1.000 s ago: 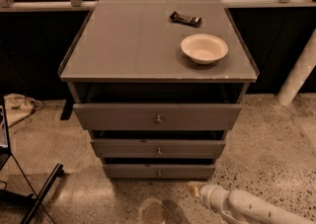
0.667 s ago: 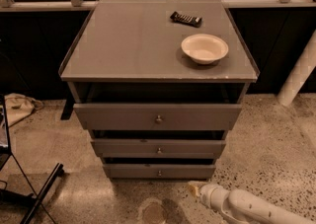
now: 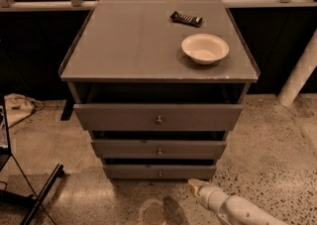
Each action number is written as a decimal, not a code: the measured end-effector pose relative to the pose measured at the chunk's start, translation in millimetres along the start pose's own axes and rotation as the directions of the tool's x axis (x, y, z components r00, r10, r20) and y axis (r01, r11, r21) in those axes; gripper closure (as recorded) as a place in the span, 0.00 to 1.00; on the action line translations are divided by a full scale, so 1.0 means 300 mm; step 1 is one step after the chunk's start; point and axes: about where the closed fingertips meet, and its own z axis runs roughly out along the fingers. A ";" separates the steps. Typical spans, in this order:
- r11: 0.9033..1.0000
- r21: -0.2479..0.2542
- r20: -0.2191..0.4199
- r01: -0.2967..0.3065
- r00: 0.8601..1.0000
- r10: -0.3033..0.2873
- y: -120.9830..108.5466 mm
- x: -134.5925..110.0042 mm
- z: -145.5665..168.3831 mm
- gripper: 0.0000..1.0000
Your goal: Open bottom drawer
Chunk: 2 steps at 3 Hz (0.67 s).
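Observation:
The grey cabinet (image 3: 158,45) has three drawers. The bottom drawer (image 3: 129,172) is the lowest and narrowest front, with a tiny round knob (image 3: 159,173) at its centre. The middle drawer (image 3: 124,148) and the wider top drawer (image 3: 114,117) sit above it. My gripper (image 3: 194,185) is at the end of the white arm (image 3: 233,209), low at the front right, just below and right of the bottom drawer's front, apart from the knob.
A white bowl (image 3: 205,48) and a dark flat object (image 3: 186,19) lie on the cabinet top. A black stand leg (image 3: 42,194) is on the floor at the left. A white post (image 3: 299,70) stands at the right. The floor is speckled stone.

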 end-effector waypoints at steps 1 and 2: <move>0.999 0.043 0.058 -0.032 0.998 0.030 -0.080 0.021 0.183 1.00; 0.998 0.047 0.061 -0.035 0.998 0.032 -0.089 0.017 0.189 1.00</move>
